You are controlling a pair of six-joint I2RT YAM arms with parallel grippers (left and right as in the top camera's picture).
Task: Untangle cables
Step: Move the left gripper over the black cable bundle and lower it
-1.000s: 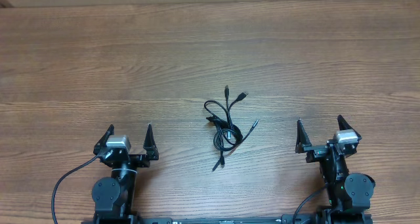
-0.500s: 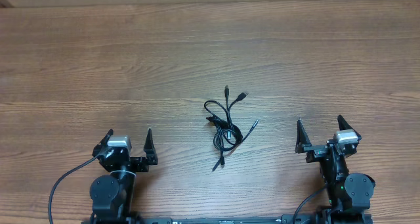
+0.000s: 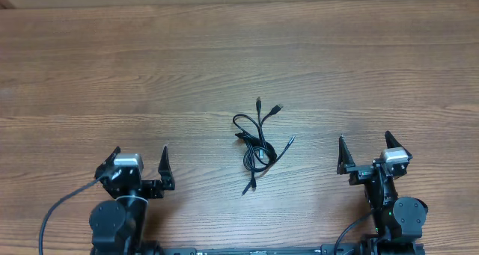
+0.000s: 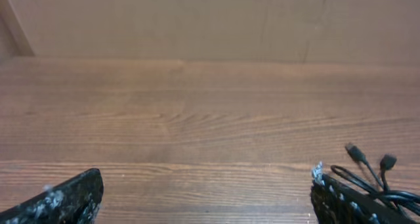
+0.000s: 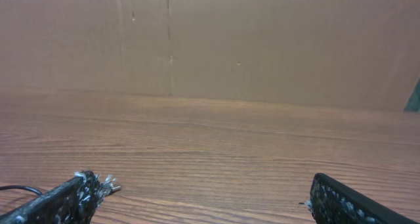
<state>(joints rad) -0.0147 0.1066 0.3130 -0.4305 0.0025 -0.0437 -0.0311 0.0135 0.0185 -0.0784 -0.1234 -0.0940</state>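
Black cables [image 3: 257, 141] apparently tangled, mid-table

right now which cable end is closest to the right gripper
The loose end poking out on the right of the cables, toward the right gripper; the others point away or back toward the robot.
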